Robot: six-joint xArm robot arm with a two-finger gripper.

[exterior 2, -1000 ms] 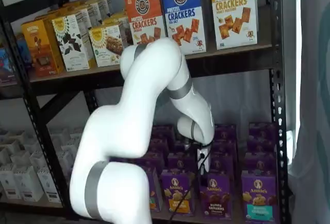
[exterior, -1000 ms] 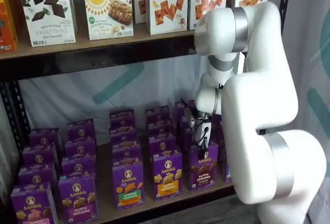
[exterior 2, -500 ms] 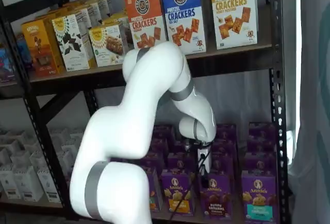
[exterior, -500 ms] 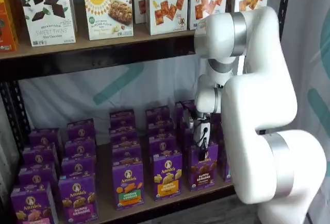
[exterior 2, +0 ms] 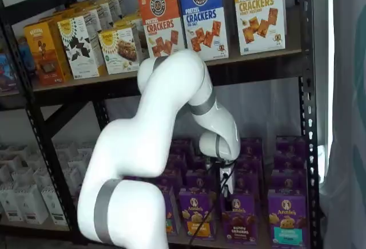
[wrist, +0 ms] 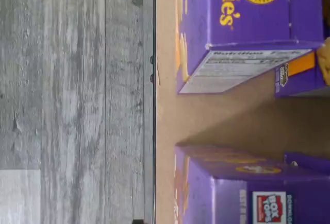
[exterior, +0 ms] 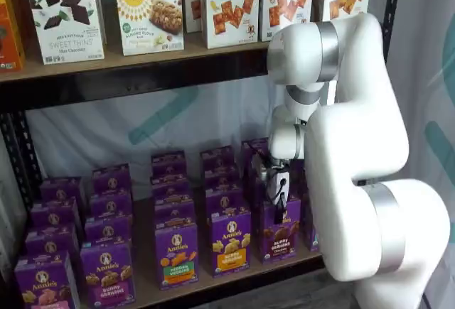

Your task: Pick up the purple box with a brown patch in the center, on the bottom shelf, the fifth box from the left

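The purple box (exterior: 279, 232) stands upright at the front of the bottom shelf (exterior: 146, 280), with brown cookies pictured mid-front; it also shows as the purple box (exterior 2: 239, 218). My gripper (exterior: 279, 205) hangs just above its top, fingers pointing down, open and holding nothing; in the other shelf view the gripper (exterior 2: 227, 185) is over the same carton. The wrist view shows two purple cartons (wrist: 247, 23) with bare brown board (wrist: 165, 116) between them; I cannot tell which is the task's box.
A purple carton with a yellow panel (exterior: 230, 241) stands close on the left, then one with an orange-green panel (exterior: 176, 254). More purple cartons sit in rows behind. Cracker boxes (exterior: 231, 3) fill the upper shelf. A black rack post (exterior 2: 309, 117) rises at the right.
The arm has sunk a little, bringing the gripper lower and closer to the top of the purple box. The boxes have not moved.
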